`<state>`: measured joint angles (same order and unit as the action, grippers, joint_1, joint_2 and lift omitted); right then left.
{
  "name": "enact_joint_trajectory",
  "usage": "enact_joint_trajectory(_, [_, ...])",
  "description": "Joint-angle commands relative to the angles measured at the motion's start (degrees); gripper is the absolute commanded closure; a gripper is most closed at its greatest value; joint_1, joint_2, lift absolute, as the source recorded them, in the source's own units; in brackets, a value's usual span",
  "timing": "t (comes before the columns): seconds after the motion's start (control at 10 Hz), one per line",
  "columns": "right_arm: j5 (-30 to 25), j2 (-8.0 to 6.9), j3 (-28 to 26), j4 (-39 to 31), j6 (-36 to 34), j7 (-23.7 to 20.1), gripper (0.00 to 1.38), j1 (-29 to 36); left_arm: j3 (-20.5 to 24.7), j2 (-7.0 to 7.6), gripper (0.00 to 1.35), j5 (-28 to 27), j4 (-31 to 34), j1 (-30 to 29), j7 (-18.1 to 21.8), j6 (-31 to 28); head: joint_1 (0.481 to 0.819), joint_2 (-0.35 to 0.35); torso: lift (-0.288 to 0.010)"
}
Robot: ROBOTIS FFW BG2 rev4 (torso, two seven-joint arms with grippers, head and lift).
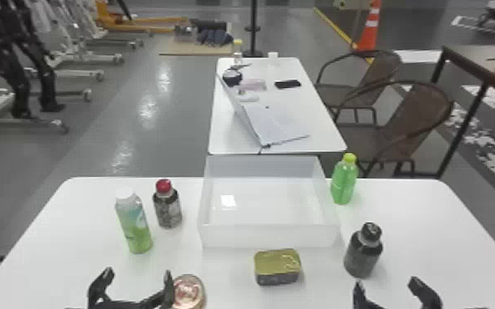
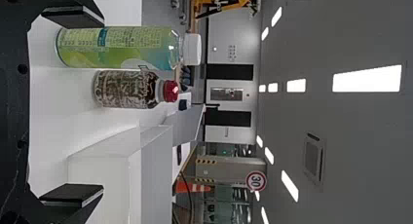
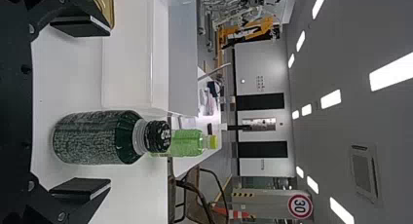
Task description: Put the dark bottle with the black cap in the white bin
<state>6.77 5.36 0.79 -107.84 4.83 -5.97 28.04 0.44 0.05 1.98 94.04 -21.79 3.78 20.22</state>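
Right of your bin (image 1: 267,236), near side: dark bottle (image 1: 361,258), upright.
Your left gripper (image 1: 137,272): fingers open, left of can (image 1: 189,292).
Your right gripper (image 1: 386,282): fingers open, nearer than dark bottle.

A round, red-rimmed sign (image 3: 300,206) in the background bears the number 30. Pale print on the dark bottle (image 3: 90,138) and its black cap (image 3: 158,136) is too blurred to make out.

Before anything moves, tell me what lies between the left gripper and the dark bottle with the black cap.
In the head view, a round copper-coloured can beside the left gripper, then a rectangular gold-lidded tin nearer the dark bottle.
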Motion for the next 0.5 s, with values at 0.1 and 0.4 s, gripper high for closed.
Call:
enact_joint_trajectory(0.1, [0.2, 0.0, 0.0, 0.1, 0.1, 0.0, 0.19, 0.0, 0.1, -0.2, 0.11, 0.0, 0.0, -0.1, 0.0, 0.1, 0.549, 0.0, -0.1])
enact_joint_trajectory(0.4, [0.0, -0.08, 0.0, 0.0, -0.3, 0.0, 0.19, -0.1, 0.0, -0.2, 0.11, 0.0, 0.0, 0.0, 0.0, 0.0, 0.549, 0.0, -0.1])
